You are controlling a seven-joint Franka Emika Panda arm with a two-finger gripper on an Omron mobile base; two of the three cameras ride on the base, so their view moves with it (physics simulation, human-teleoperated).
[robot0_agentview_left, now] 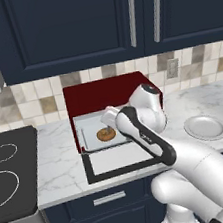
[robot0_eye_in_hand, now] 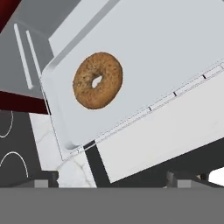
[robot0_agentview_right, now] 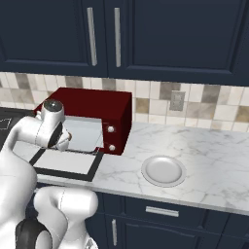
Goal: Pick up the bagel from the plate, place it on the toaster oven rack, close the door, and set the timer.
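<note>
A red toaster oven (robot0_agentview_left: pixel 106 96) is pictured on a marble counter (robot0_agentview_right: pixel 204 146) beneath dark blue cabinets, with its door (robot0_agentview_left: pixel 122 160) dropped flat toward the counter's front edge. The rack (robot0_agentview_left: pixel 94 131) is seen drawn out over the open door, and the bagel (robot0_agentview_left: pixel 106 134) is shown lying flat on it, toward its left half; in the hand view the bagel (robot0_eye_in_hand: pixel 97 80) sits clear of the rack's rim. The plate (robot0_agentview_left: pixel 205 127) is left bare on the counter, well to the right of the oven.

The placing step is judged done, with closing the door next in hand. For that, the gripper (robot0_agentview_left: pixel 110 117) would have to be drawn back clear of the rack, brought under the door's outer edge, and the door swung up until shut; the rack may need to slide in with it. The timer knobs (robot0_agentview_right: pixel 111 137) on the right of the oven's front face would follow.

The fingers (robot0_eye_in_hand: pixel 43 178) are spread wide above the rack, nothing held between them and the bagel untouched.
</note>
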